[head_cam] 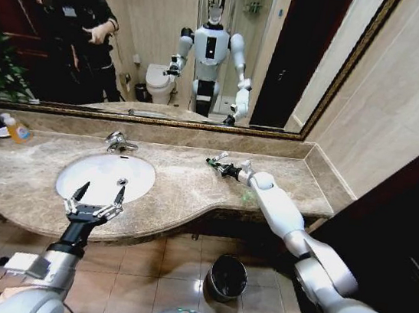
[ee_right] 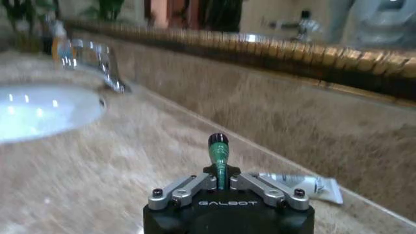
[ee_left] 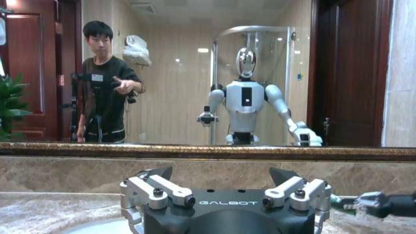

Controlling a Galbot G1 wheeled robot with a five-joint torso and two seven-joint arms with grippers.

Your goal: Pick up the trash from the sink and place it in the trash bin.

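The right gripper (ee_right: 221, 183), right of centre in the head view, sits low over the marble counter (head_cam: 183, 180) with its fingers closed on a dark green tube (ee_right: 219, 148) that sticks out ahead of them. Just beside it a white tube (ee_right: 302, 184) lies flat on the counter against the back wall. The left gripper (head_cam: 97, 195) hovers at the lower left of the head view over the front edge of the sink (head_cam: 106, 176), its fingers spread wide and holding nothing. The sink bowl looks bare where it shows. The trash bin (head_cam: 227, 277) stands on the floor tiles at the bottom centre, under the counter's edge, well apart from both grippers. Judging from this, the task is in its middle: one tube is gripped but not yet carried to the bin, and at least the white tube is left to collect.
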